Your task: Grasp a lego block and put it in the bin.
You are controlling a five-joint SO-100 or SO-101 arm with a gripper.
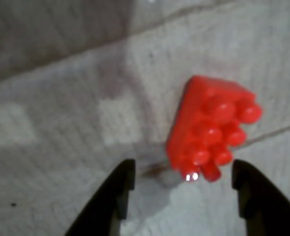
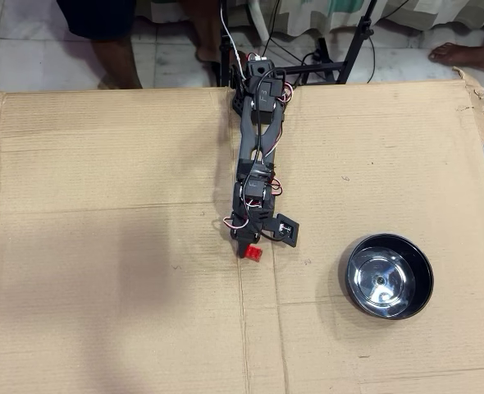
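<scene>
A home floor, it seems: pale floor tiles (image 2: pixel 29 33) along the frame's top, bare feet (image 2: pixel 470 54) at upper right, flattened cardboard (image 2: pixel 102 205) as the surface.

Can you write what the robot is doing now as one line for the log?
phase: approach | pincer: open, over red lego block | block: on cardboard, not gripped | bowl: empty

No writing, label, brand, number or sign can be read anywhere in either view. The lego block (image 1: pixel 209 130) shows plain red studs with no legible mark. The bin (image 2: pixel 387 276), at the lower right of the overhead view, carries no lettering, and the cardboard sheet (image 2: pixel 102 246) under it is bare of print.
</scene>
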